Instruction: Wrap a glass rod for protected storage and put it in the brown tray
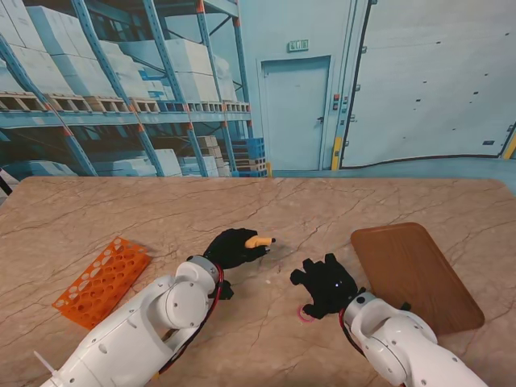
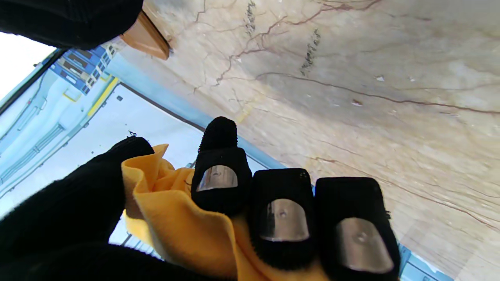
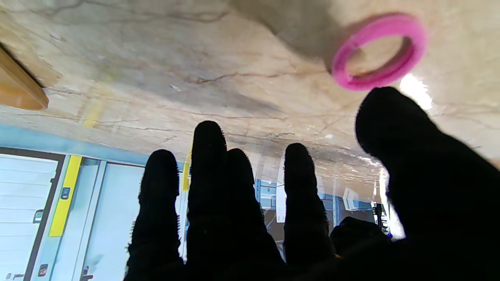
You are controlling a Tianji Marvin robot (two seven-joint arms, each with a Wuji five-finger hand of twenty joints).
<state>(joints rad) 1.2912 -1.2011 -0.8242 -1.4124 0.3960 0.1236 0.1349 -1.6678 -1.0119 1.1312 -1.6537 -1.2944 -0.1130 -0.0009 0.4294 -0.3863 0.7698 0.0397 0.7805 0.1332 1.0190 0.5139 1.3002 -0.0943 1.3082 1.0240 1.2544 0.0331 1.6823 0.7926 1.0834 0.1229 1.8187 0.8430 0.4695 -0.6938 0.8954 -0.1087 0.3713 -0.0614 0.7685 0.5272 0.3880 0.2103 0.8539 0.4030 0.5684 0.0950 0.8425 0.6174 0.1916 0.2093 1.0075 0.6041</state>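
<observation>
My left hand [image 1: 232, 248] is shut on a rolled yellow cloth [image 1: 259, 240], held just above the table near its middle, with one end of the roll sticking out to the right. In the left wrist view the cloth [image 2: 175, 222] is bunched between the thumb and fingers [image 2: 283, 218]. No glass rod shows; I cannot tell whether it is inside the roll. My right hand [image 1: 326, 286] hovers open, fingers spread, to the right of the left hand. It holds nothing [image 3: 242, 218]. The brown tray [image 1: 411, 274] lies flat to the right of the right hand.
A pink ring [image 1: 305, 314] [image 3: 379, 50] lies on the table partly under my right hand. An orange tube rack [image 1: 101, 280] sits at the left, beside my left forearm. The tray's corner [image 2: 146, 37] [image 3: 17, 91] shows in both wrist views.
</observation>
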